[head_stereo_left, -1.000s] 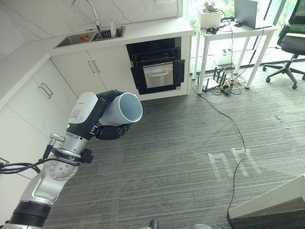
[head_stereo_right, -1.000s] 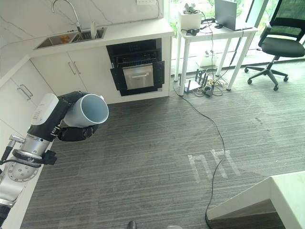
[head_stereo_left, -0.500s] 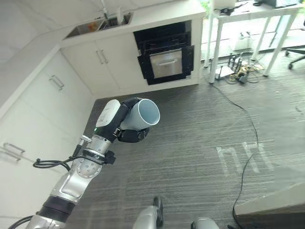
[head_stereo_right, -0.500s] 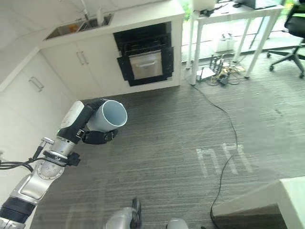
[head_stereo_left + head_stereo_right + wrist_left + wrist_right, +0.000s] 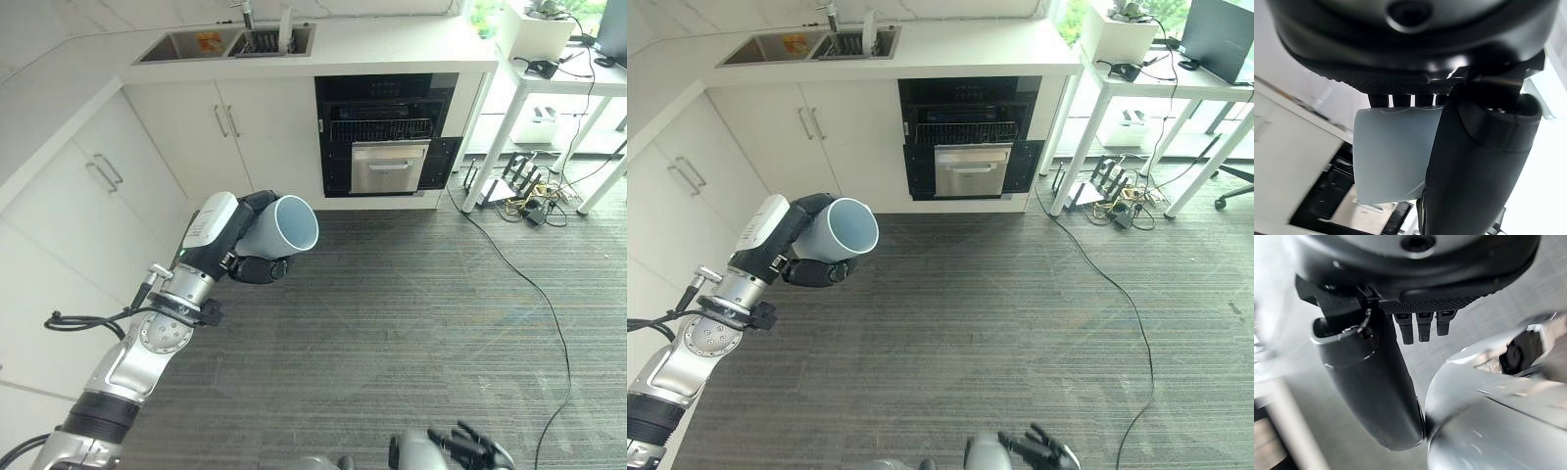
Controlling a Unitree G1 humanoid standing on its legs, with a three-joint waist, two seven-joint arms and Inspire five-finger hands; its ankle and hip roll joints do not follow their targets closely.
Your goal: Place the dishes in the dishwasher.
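A pale blue cup point(image 5: 284, 227) lies on its side in my left hand point(image 5: 257, 269), its mouth turned toward the room. The dark fingers and thumb are curled round it, as the left wrist view shows with the cup point(image 5: 1391, 156) past the thumb point(image 5: 1474, 171). The hand holds the cup above the grey carpet, in front of the white cabinets. The black dishwasher point(image 5: 390, 166) stands under the counter at the back, a few steps off, its front open with a wire rack and a steel drawer front showing. My right hand point(image 5: 470, 448) hangs low at the bottom edge, fingers relaxed and holding nothing.
A sink point(image 5: 211, 44) with a tap sits in the white counter above the cabinets point(image 5: 108, 176). A white table point(image 5: 529, 69) stands right of the dishwasher, with power strips point(image 5: 514, 186) under it and a black cord point(image 5: 549, 304) trailing across the carpet.
The camera has swung, so the dishwasher now sits near the middle of the view. My left hand keeps the cup in the same hold. The right hand now shows at the bottom edge.
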